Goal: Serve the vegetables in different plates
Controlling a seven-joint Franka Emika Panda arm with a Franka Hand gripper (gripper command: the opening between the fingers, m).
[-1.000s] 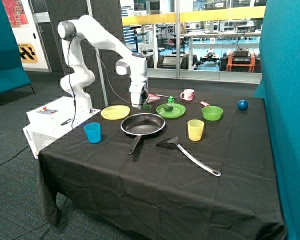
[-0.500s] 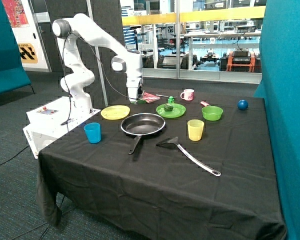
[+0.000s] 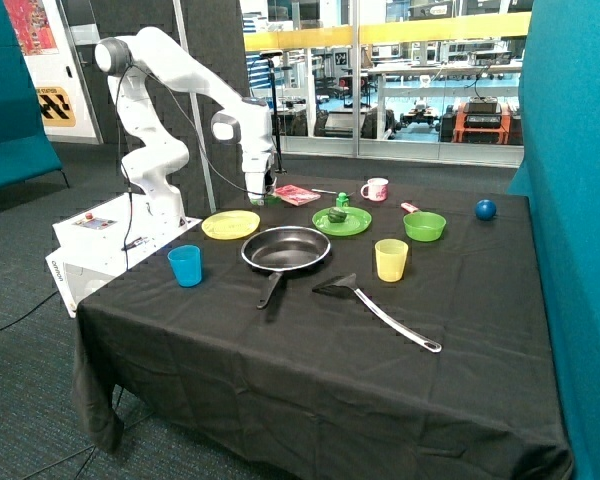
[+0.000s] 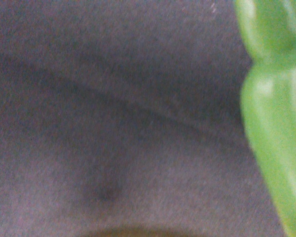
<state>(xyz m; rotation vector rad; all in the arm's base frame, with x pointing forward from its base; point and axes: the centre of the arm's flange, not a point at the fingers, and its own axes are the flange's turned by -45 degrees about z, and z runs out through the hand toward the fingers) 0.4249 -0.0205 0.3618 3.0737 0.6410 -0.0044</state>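
Observation:
My gripper (image 3: pixel 257 196) hangs over the black cloth just behind the yellow plate (image 3: pixel 230 224), near its far edge. It is shut on the elongated bright green vegetable, which fills one side of the wrist view (image 4: pixel 271 138) above the dark cloth. The yellow plate has nothing on it. The round dark green vegetable (image 3: pixel 336 215) lies on the bright green plate (image 3: pixel 358 226), beyond the pan.
A black frying pan (image 3: pixel 286 250) sits between the plates, with a spatula (image 3: pixel 380 310) in front. A blue cup (image 3: pixel 185 265), a yellow cup (image 3: pixel 391 260), a green bowl (image 3: pixel 424 226), a pink mug (image 3: pixel 376 189), a small green item (image 3: pixel 342 199), a red packet (image 3: pixel 296 194) and a blue ball (image 3: pixel 486 209) stand around.
The gripper has moved from the pan's far rim away from the green plate to behind the yellow plate, carrying the elongated vegetable. The arm swung with it.

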